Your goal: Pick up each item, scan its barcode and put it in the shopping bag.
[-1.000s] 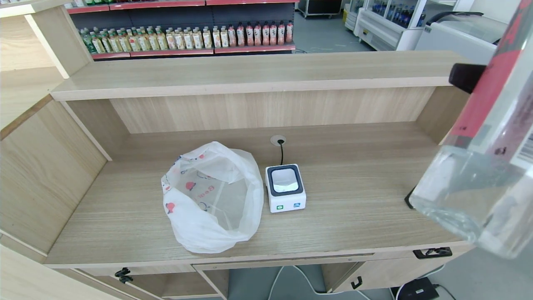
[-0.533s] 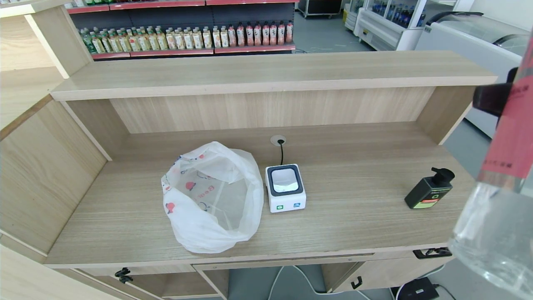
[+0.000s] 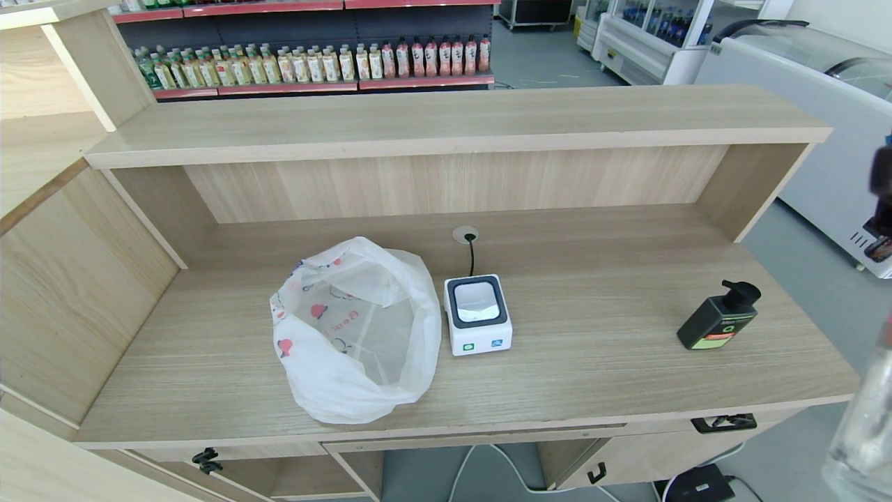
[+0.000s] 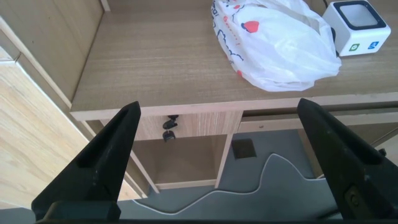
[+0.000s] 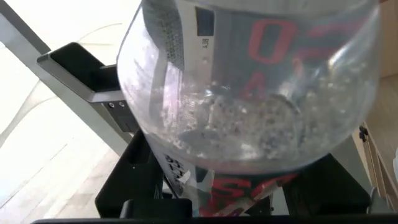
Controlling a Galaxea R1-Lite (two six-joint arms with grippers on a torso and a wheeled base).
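Since the earlier frame the clear bottle (image 3: 864,432) has swung out to the robot's right, uncovering the dark pump bottle (image 3: 718,324).

Head view: the clear bottle hangs off the right end of the tabletop (image 3: 592,279). The pump bottle stands upright near that end, well apart from the scanner (image 3: 477,314), which sits just beside the open shopping bag (image 3: 355,328).

Left wrist view: left claw (image 4: 219,112) spread and empty, held low before the tabletop's front edge.

Right wrist view: right claw (image 5: 236,190) pinching the clear bottle at its red label, with liquid filling the body. The bottle is judged heavy, smooth and slightly yielding (thin plastic), so it is best held at the labelled middle. The pump bottle looks stiff and is best taken across its body.
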